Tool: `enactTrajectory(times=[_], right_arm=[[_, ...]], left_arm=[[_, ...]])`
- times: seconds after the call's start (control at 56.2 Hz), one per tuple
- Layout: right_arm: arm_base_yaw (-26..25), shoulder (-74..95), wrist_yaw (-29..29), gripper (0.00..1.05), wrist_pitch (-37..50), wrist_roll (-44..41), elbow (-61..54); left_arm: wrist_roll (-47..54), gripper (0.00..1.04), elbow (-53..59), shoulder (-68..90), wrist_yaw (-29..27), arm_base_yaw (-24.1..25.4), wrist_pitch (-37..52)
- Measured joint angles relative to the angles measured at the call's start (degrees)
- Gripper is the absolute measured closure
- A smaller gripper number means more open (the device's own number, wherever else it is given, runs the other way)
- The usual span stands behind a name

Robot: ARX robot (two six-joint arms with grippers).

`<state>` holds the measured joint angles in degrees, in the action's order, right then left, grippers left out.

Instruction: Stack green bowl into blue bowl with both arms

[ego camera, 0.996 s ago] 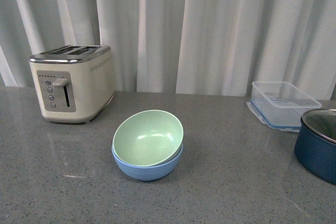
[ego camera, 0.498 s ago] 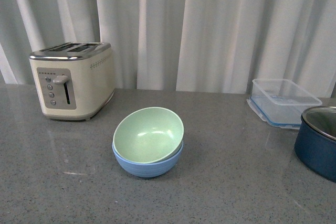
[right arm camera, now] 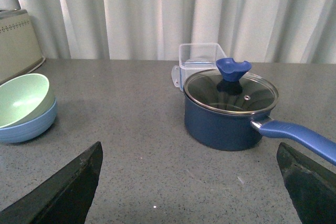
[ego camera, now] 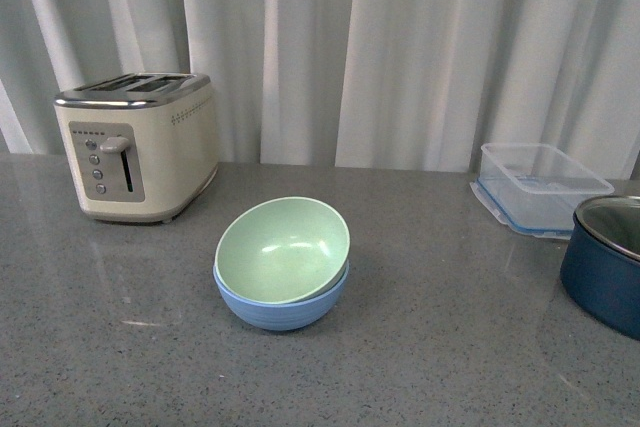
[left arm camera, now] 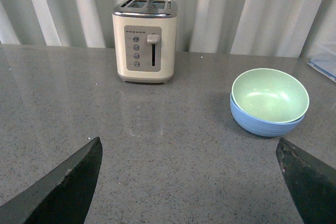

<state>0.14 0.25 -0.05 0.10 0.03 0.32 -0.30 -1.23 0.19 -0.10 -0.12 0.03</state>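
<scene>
The green bowl (ego camera: 282,249) sits slightly tilted inside the blue bowl (ego camera: 282,308) at the middle of the grey counter. The pair also shows in the left wrist view, green bowl (left arm camera: 270,95) in blue bowl (left arm camera: 262,124), and at the edge of the right wrist view, green bowl (right arm camera: 22,99) in blue bowl (right arm camera: 29,127). Neither arm shows in the front view. My left gripper (left arm camera: 189,182) is open and empty, well back from the bowls. My right gripper (right arm camera: 189,182) is open and empty, short of the navy pot.
A cream toaster (ego camera: 137,157) stands at the back left. A clear plastic container (ego camera: 540,185) sits at the back right, with a dark navy pot with a glass lid (ego camera: 608,261) in front of it. Its blue handle (right arm camera: 296,136) points toward my right gripper. White curtains hang behind.
The front view has shifted, so everything sits a little higher in the frame. The bowls stay stacked and unmoved on the counter.
</scene>
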Motion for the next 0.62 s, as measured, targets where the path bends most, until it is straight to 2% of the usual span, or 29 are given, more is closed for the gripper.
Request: enactTrajectory(times=[0.622], right_arm=[[0.0, 0.0, 0.0, 0.1, 0.0, 0.0, 0.0]], left_arm=[[0.0, 0.07, 0.0, 0.0, 0.0, 0.0, 0.0]])
